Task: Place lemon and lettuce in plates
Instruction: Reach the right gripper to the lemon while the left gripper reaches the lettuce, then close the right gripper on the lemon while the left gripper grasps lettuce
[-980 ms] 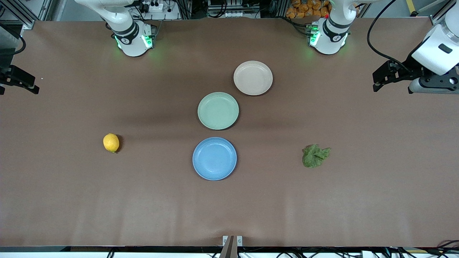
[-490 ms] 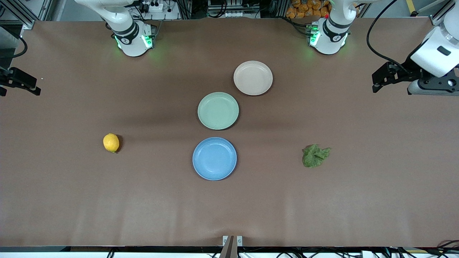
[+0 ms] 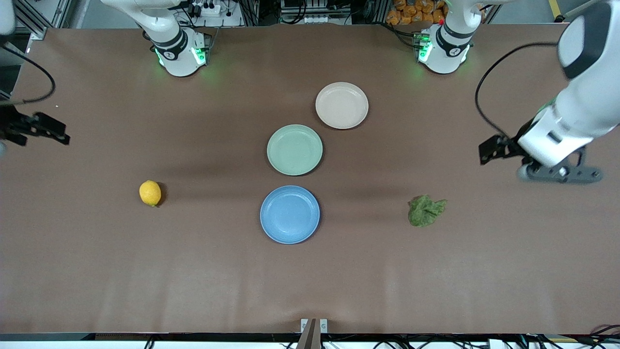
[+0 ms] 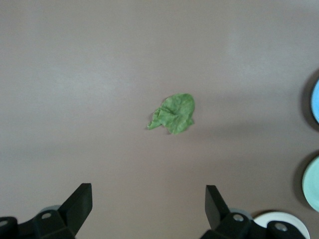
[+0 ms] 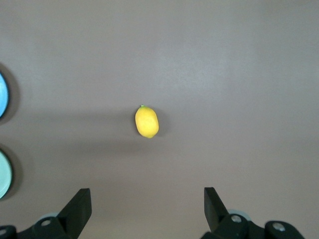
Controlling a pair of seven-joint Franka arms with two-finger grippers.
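Lemon: your lemon (image 3: 150,193) is a small bright-yellow oval lying on the bare brown table (image 3: 310,281) toward the right arm's end. In the right wrist view it (image 5: 147,121) shows a tiny green nub at one tip and a smooth, even skin.
Lettuce: your lettuce (image 3: 426,210) is a crumpled dark-green leaf with ragged edges, flat on the table toward the left arm's end. The left wrist view shows its (image 4: 173,114) wrinkled folds and one narrow corner sticking out.
Blue plate: the blue plate (image 3: 289,214) sits between lemon and lettuce, well apart from both, with nothing in it.
Beige-pink plate: the beige-pink plate (image 3: 342,105) lies closest to the robots' bases, also holding nothing.
Green plate: a pale green plate (image 3: 294,149) sits between those two, just beside each.
Left gripper: your left gripper (image 3: 490,150) hangs over bare table at the left arm's end, above no object; its fingers (image 4: 79,200) stand wide apart and hold nothing.
Right gripper: your right gripper (image 3: 48,131) hangs over the table's edge at the right arm's end; its fingers (image 5: 79,206) are spread wide and hold nothing.
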